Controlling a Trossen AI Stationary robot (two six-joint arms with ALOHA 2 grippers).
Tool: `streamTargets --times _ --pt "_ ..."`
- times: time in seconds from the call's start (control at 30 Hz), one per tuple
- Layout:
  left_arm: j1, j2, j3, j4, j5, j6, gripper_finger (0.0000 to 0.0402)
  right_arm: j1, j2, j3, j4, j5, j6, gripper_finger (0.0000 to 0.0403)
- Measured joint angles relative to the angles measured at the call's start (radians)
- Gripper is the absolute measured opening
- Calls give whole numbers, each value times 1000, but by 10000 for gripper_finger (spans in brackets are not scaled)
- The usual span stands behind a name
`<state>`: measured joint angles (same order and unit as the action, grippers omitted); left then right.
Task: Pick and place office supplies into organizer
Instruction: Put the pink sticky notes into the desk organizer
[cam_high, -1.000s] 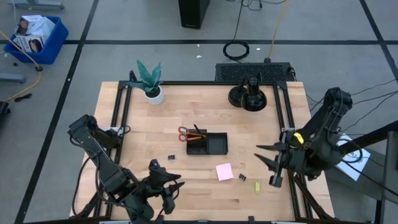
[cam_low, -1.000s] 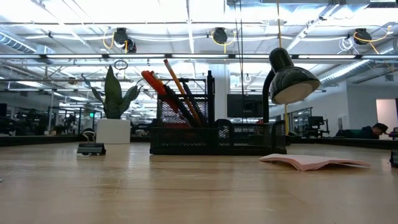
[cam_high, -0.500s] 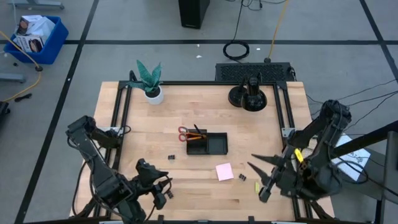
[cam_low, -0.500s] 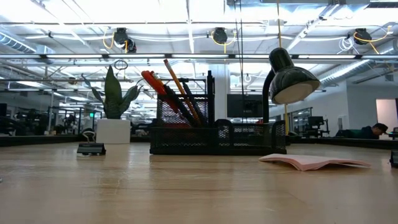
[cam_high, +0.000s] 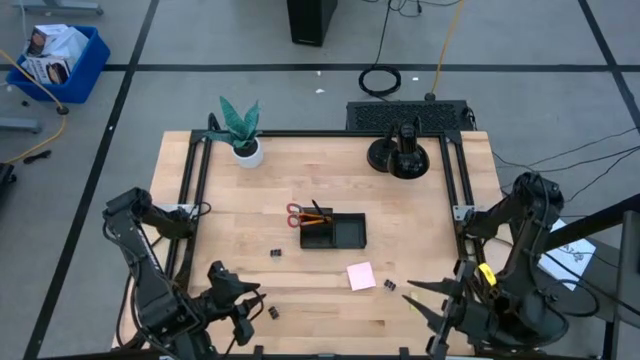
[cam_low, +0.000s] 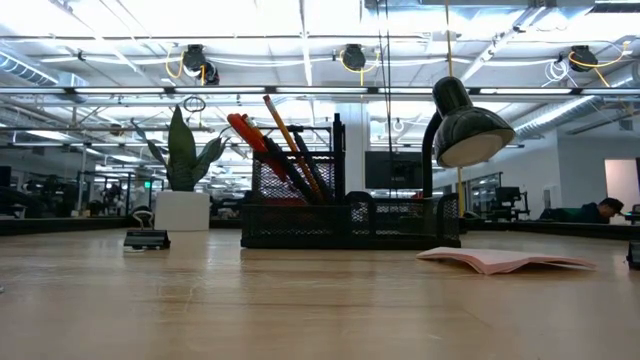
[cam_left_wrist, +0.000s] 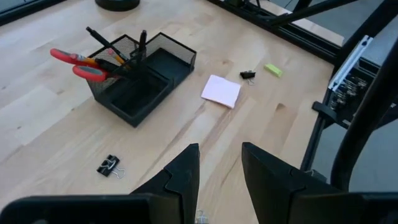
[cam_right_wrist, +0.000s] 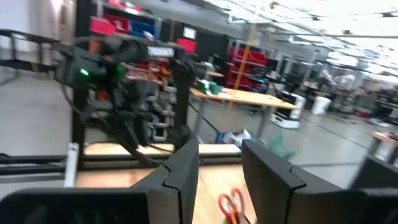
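Light wooden table (cam_high: 230, 215) on grey floor, organizer (cam_high: 332, 230) central, plant (cam_high: 241, 128) at 11 o'clock, left gripper (cam_high: 243, 306) and right gripper (cam_high: 425, 310) part-open, empty, near edge.

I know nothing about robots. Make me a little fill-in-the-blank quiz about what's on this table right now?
1. The red-handled scissors stand in the black ____.
2. The sticky-note pad on the wood is ____ in colour.
3. The potted plant stands near the table's far ____ corner, seen from above.

Missing words: organizer; pink; left
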<state>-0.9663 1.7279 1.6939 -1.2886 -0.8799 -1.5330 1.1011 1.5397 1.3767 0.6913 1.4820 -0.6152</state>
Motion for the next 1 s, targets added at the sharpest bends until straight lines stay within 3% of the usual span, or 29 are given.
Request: streamTargets --times 0.13,0.27,0.33,0.47,0.53,0.73,1.0 --pt "-5 0 0 7 0 0 124 -25 -2 79 -38 -81 -77 116" --pt "-13 0 0 24 0 -1 124 -67 -2 178 -202 -251 -75 116" --pt "-14 0 0 42 0 -1 124 -92 -2 241 -353 -365 -9 116" --pt "-22 0 0 73 -1 4 124 -190 -3 352 -701 -707 274 114" --pt "-26 0 0 85 -1 5 124 -242 -3 371 -806 -807 368 109" --pt "-31 0 0 114 -2 13 124 -323 -2 372 -1049 -901 479 94" --pt "-32 0 0 116 -2 12 124 -384 59 372 -1306 -1121 664 93"
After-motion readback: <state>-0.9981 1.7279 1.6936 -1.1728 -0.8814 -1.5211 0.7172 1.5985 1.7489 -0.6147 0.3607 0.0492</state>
